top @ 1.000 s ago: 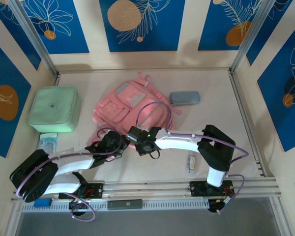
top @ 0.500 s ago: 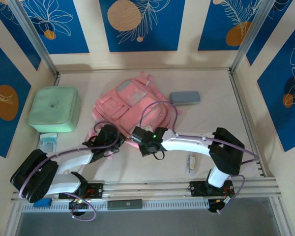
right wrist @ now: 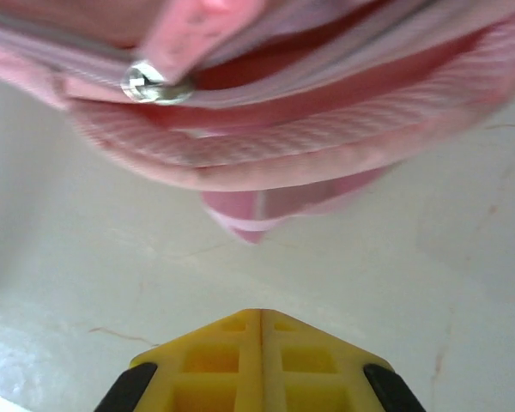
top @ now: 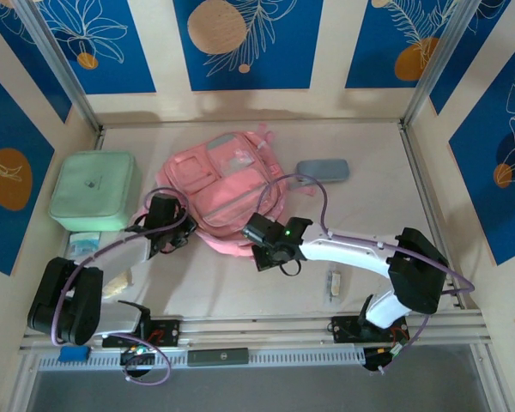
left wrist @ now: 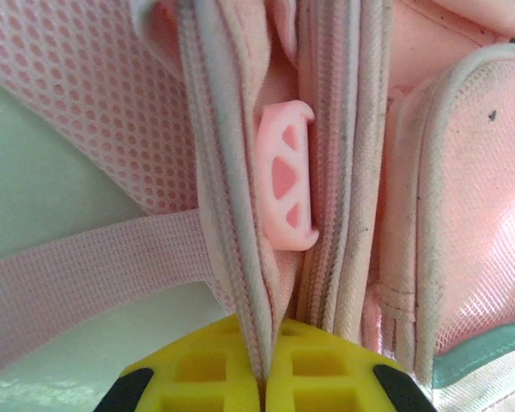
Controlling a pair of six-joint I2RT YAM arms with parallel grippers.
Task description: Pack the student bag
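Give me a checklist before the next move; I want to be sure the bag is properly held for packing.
1. Left gripper grips bag: ok, shut on a zip edge.
2. Right gripper grips bag: not ok, shut on nothing, short of the bag.
3. Zip pull in front of right gripper: ok, just ahead.
4. Bag open enough: cannot tell.
5. Case and pouch packed: not ok, both lie beside the bag.
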